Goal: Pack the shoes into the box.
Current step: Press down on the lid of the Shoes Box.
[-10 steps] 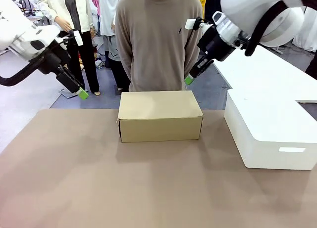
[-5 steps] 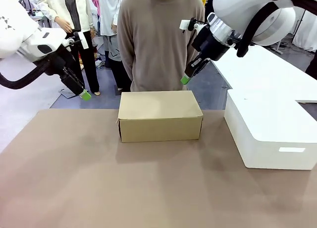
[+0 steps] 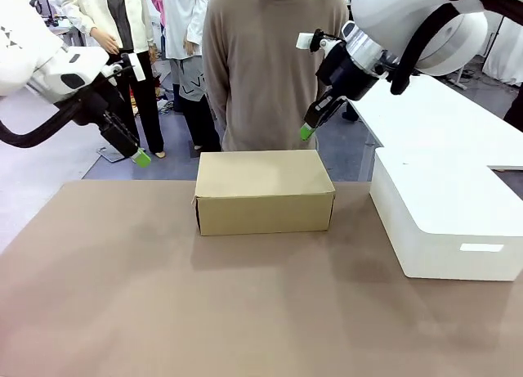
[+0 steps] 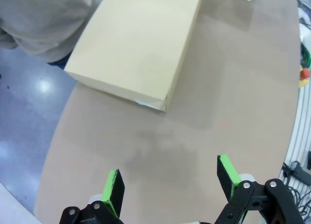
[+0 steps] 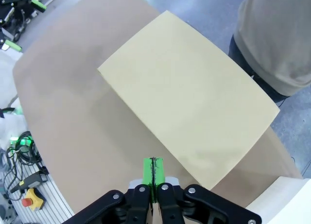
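Note:
The tan cardboard box [image 3: 264, 191] stands with its lid down at the far middle of the brown table [image 3: 163, 311]; the shoes are hidden. My right gripper [image 3: 306, 132] hangs above the box's near edge, by its right end, green pads pressed together and holding nothing. In its wrist view the gripper [image 5: 153, 173] is just beside the box lid [image 5: 189, 97]. My left gripper [image 3: 142, 158] hovers over the table's left part. Its wrist view shows the gripper [image 4: 170, 185] open, with the box [image 4: 141, 44] ahead.
A person in a beige sweater [image 3: 265, 66] stands right behind the box, arms back. A large white plastic box [image 3: 449, 213] takes up the table's right side. The table's near half is bare brown surface.
The right gripper barely moved. The left gripper shifted a little. The person has stepped slightly to the right.

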Tool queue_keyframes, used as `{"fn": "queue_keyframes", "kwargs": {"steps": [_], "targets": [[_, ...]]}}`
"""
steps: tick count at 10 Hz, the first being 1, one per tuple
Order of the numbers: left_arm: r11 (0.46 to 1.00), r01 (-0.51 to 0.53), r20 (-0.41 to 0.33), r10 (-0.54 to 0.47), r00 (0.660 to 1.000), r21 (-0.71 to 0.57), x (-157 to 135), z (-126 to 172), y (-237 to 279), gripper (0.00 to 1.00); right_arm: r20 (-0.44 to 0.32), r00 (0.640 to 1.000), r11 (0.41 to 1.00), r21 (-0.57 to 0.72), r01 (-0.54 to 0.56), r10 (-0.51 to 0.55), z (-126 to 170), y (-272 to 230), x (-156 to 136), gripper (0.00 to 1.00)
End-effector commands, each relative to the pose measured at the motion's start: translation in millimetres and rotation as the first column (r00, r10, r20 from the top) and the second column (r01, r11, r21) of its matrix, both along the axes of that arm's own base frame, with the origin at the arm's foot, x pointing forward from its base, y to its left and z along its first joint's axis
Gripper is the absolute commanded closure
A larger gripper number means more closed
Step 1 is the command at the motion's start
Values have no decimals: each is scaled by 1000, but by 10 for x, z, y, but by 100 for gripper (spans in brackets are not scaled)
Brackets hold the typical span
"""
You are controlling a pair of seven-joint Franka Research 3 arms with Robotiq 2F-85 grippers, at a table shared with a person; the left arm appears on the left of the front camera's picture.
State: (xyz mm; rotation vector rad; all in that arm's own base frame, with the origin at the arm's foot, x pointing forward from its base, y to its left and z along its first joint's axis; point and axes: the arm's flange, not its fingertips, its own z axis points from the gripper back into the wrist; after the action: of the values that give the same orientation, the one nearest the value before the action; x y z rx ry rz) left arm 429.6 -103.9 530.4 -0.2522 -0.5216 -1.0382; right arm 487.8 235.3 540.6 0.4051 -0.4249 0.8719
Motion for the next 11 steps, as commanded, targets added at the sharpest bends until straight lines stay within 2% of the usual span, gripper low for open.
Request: {"fn": "queue_keyframes", "kwargs": {"steps": [1,4,8,10,11], "targets": [[997,-70,46,69,997,23,-92,7,-102,0,-56,996,996,-59,71,-74,-16,336,180,100],[996,-89,50,88,995,18,-302,58,-15,0,-64,985,982,-114,152,-160,-162,666,471,100],[993,-112,44,111,993,30,-265,28,34,0,-93,963,962,-122,243,-255,-489,936,793,100],[995,-98,21,97,995,35,-244,22,25,0,-62,948,944,-137,302,-312,-628,1015,931,100],[996,-86,38,85,996,23,-255,45,48,0,-53,940,933,-154,326,-337,-726,1040,1002,100]]}}
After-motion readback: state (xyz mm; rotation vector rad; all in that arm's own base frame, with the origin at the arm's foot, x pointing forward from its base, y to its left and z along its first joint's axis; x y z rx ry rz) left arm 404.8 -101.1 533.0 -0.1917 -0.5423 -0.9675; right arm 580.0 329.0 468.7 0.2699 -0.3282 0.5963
